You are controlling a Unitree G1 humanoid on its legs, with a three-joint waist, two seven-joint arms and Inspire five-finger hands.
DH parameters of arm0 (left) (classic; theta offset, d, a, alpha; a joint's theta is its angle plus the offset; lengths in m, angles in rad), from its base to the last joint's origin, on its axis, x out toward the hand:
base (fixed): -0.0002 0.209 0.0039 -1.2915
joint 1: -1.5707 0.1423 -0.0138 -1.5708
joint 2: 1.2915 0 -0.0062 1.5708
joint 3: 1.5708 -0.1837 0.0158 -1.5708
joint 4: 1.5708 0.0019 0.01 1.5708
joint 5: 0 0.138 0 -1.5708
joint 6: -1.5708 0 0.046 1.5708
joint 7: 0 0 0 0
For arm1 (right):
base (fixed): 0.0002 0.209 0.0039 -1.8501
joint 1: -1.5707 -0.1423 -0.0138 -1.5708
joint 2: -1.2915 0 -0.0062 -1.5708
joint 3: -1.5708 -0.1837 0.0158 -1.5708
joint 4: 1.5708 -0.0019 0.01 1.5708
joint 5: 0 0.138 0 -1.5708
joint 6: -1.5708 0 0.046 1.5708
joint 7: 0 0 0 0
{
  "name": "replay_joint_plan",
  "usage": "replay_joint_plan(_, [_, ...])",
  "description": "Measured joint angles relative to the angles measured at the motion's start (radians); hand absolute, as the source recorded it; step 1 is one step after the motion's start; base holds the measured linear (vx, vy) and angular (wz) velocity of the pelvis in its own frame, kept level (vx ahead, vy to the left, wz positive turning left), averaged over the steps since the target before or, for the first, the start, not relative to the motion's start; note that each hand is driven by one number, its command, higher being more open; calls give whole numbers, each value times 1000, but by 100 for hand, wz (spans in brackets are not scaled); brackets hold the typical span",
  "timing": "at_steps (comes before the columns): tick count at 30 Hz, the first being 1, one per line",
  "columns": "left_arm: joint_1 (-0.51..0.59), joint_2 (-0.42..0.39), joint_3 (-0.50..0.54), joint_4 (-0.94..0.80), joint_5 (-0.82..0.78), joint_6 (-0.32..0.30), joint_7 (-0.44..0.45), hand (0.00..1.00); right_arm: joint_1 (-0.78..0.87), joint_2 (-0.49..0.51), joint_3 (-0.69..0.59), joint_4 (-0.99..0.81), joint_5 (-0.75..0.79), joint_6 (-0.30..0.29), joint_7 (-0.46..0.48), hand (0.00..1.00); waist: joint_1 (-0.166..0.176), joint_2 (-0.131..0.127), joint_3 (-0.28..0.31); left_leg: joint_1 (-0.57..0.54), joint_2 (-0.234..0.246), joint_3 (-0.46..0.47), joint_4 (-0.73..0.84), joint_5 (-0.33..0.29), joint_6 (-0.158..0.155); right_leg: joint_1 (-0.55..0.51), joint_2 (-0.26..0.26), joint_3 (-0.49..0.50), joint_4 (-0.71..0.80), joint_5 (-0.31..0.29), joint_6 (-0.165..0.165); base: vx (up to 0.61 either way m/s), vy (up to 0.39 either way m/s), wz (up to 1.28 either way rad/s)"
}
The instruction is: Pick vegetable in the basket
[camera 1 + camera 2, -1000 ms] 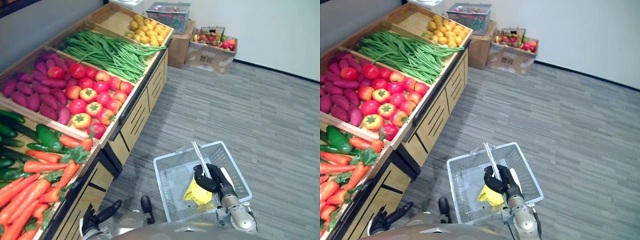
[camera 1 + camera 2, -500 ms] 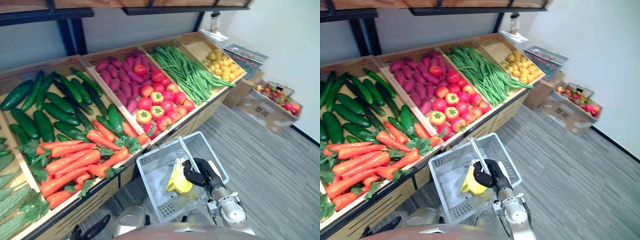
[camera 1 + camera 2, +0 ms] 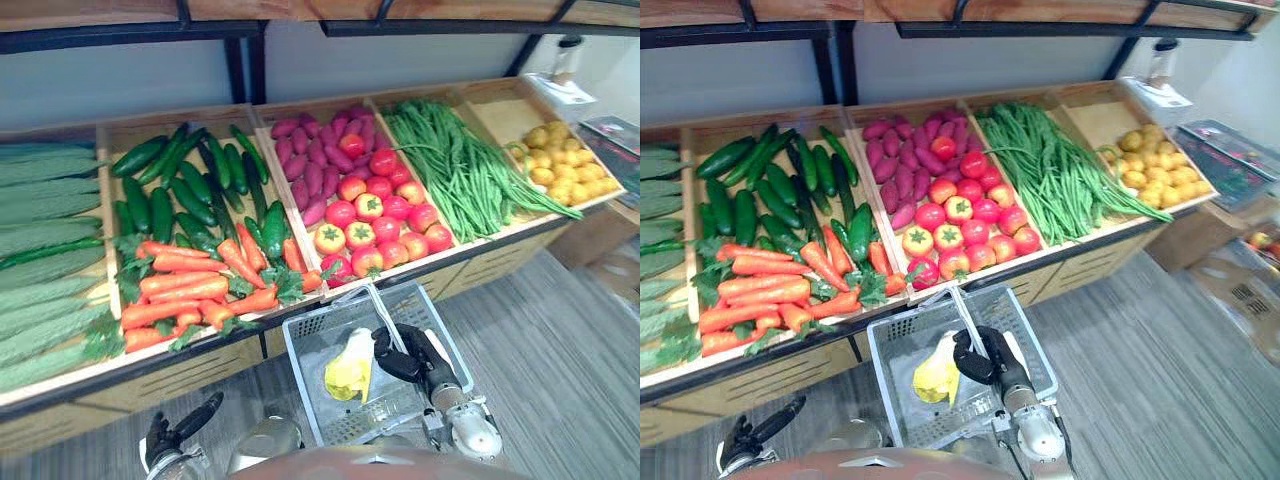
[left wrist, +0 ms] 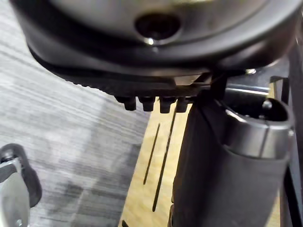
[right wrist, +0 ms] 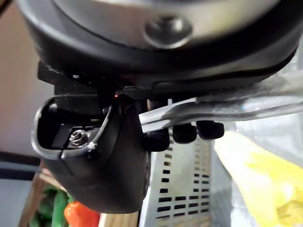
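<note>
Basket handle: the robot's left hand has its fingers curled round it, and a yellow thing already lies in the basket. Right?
Wrong hand. The right hand has its fingers curled round the basket handle; the left hand is off to the side, apart from the basket. The yellow thing does lie in the basket. The left eye view shows it.

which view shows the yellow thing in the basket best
Left eye view: the yellow item lies clear in the basket by the right hand. Right eye view shows the same; right wrist view catches a close yellow patch.
</note>
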Motion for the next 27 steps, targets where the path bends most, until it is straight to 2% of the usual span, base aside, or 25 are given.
replay_joint_plan(1, [-2,0,1,0,0,0,0,100,-4,0,0,0,2,0,1,0,0,-1,-1,-11,14,1,-5,6,-8,-3,4,-14,9,-7,-6,-88,-237,131])
replay_joint_plan(3, [-1,0,22,0,-2,1,12,100,-8,15,-2,14,21,0,0,0,0,-32,-6,-29,55,30,-61,23,-11,-5,-3,-69,33,-27,-21,-98,-232,119])
replay_joint_plan(4, [1,0,37,0,-2,1,25,100,-8,33,-15,37,38,0,-7,0,-5,-49,-16,-34,91,92,-123,30,0,-5,-21,-111,32,-29,-23,-77,-202,113])
replay_joint_plan(5, [5,-1,42,0,-3,1,30,100,-8,39,-25,47,38,0,-9,0,-14,-64,-26,-36,108,135,-156,43,-2,-2,-31,-135,26,-29,-23,-50,-171,139])
replay_joint_plan(6, [5,-4,43,0,-5,1,35,100,-4,44,-54,54,38,0,-12,0,-26,-78,-35,-46,149,236,-191,73,-16,19,-45,-189,-2,-34,-33,-73,-123,125])
replay_joint_plan(8, [15,-23,45,0,-9,2,37,100,8,44,-105,60,37,0,-19,0,-40,-51,-33,-71,250,435,-174,100,-46,54,-50,-271,-21,-41,-39,-69,-48,116])
replay_joint_plan(9, [30,-25,51,0,-13,2,38,100,17,48,-107,65,37,0,-28,0,-48,-47,-39,-60,263,482,-208,133,-62,69,-52,-284,-27,-48,-32,5,14,82])
replay_joint_plan(10, [39,-25,60,0,-15,3,43,100,32,54,-110,67,39,-1,-44,0,-46,-48,-42,-34,262,523,-261,181,-80,74,-65,-286,-31,-52,-31,19,35,47])
replay_joint_plan(11, [42,-25,63,-1,-19,2,49,100,35,53,-110,68,38,-3,-49,0,-43,-49,-46,-30,258,525,-281,211,-89,74,-67,-285,-35,-54,-27,20,45,24])
replay_joint_plan(12, [47,-24,86,-1,-24,2,56,100,36,53,-111,69,38,-6,-51,0,-43,-37,-44,-25,250,512,-317,283,-110,72,-62,-274,-40,-54,-26,0,74,13])
replay_joint_plan(13, [47,-21,107,-2,-41,2,61,100,37,56,-110,75,37,-9,-52,0,-45,-40,-46,-16,243,506,-346,324,-115,77,-61,-268,-47,-55,-25,1,64,28])
replay_joint_plan(14, [44,-13,133,-5,-59,2,68,100,44,62,-110,83,37,-15,-54,0,-48,-48,-49,-7,225,497,-383,343,-111,84,-60,-255,-66,-55,-25,1,57,31])
replay_joint_plan(18, [18,-6,217,-75,-97,2,77,100,45,61,-105,101,35,-24,-56,0,-46,-49,-49,28,191,486,-496,410,-102,86,-63,-215,-89,-54,-24,22,32,27])
replay_joint_plan(19, [10,3,266,-132,-128,0,93,100,42,62,-103,105,35,-25,-59,0,-46,-48,-50,51,186,481,-548,439,-103,84,-62,-210,-91,-48,-26,28,22,9])
replay_joint_plan(21, [-4,22,328,-232,-153,-4,128,100,35,60,-104,105,33,-26,-58,0,-46,-49,-49,63,190,473,-588,464,-107,84,-53,-210,-92,-36,-18,20,-13,6])
replay_joint_plan(27, [-27,80,345,-420,-155,-37,173,100,16,48,-104,119,3,-26,-50,0,-49,-32,-57,67,210,475,-588,470,-116,84,-31,-206,-87,-33,-29,-26,-12,-1])
